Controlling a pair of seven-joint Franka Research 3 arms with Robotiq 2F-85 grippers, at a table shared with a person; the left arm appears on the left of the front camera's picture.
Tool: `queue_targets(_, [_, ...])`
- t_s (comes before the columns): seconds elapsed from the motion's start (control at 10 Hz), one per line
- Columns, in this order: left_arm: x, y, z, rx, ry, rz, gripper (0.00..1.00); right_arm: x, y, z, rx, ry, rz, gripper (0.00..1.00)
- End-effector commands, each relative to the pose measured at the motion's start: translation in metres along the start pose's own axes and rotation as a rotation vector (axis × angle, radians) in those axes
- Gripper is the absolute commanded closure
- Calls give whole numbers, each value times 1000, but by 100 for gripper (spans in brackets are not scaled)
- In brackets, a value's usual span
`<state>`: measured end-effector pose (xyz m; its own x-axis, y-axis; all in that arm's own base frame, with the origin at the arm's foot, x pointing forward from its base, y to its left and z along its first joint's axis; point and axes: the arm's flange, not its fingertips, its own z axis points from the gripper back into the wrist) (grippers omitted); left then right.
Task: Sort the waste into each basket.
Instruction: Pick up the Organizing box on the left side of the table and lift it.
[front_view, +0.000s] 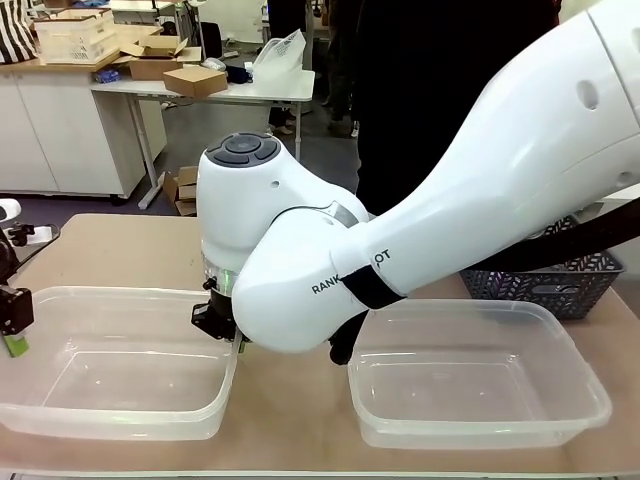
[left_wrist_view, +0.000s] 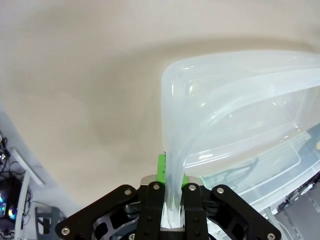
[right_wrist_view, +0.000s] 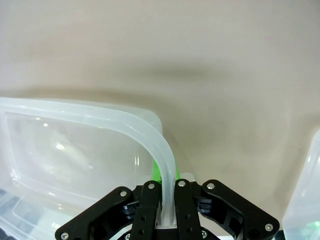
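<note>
Left tub (front_view: 100, 422) beside right tub (front_view: 480, 432)

Background and bench surface behind the work area

A plain tan tabletop (front_view: 120, 250) is seen across the lower half of the front view, and it is spread over the upper part of both wrist views. At the upper left, a white cabinet (front_view: 60, 135) is topped by a white lattice crate (front_view: 75, 38), with a striped bag (front_view: 14, 35) cut off at the frame's edge. A white desk (front_view: 250, 95) is set just right of the cabinet and is loaded with cardboard boxes (front_view: 193, 80) and a clear plastic bag (front_view: 280, 52). Another open cardboard (front_view: 183, 190) box is set on the floor beneath it. A person in black clothing (front_view: 440, 90) is placed at the upper centre.
</note>
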<state>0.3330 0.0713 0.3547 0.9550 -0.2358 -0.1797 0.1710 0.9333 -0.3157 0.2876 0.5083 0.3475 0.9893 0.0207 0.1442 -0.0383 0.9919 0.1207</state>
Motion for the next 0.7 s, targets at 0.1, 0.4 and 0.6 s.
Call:
queue_targets(0.1, [-60,-19,-42,21,-58,7,100,6,-9,-1,-36,25,0,100])
queue_targets(0.4, [-54,-25,21,16,-100,62,100,24,-21,44,-67,109,30,100])
queue_targets(0.6, [-48,-43,103,32,-135,41,100,44,-13,130,-109,79,85,100])
